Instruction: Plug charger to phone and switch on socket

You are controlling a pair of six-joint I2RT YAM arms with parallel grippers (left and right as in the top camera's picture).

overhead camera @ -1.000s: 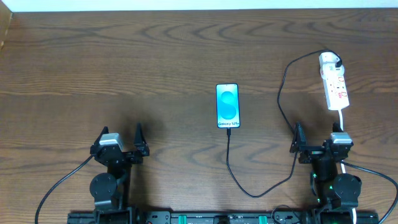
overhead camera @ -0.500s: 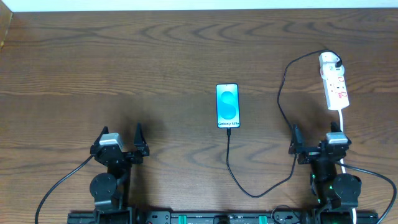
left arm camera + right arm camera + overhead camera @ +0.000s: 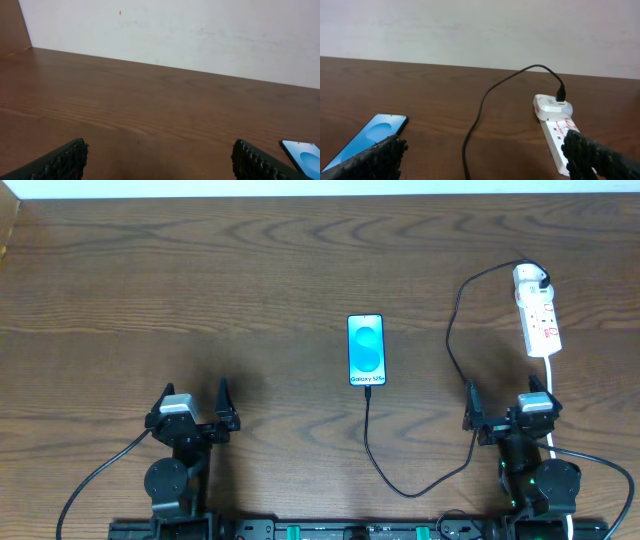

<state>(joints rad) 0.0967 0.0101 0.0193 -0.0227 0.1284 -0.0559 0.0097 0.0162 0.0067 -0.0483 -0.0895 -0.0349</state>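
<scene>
Across the whole overhead view stretched a dark wooden bench, its far edge meeting a plain white wall. Near the front edge, toward the left corner, the left gripper hovered with its jaws spread wide and nothing between them; its wrist view showed only bare wood between the two fingertips. Toward the front right corner, the right gripper likewise stood wide open and empty, well short of the socket. That narrow white power strip lay near the right edge, toward the far corner, with a white cord leaving its near end and running back past the right gripper. At the bench's middle lay the phone, screen up and lit bright blue, well apart from both grippers. From a black plug at the socket's far end the charger looped leftward, swung down toward the front edge and rose again, its tip touching the phone's near short edge.
</scene>
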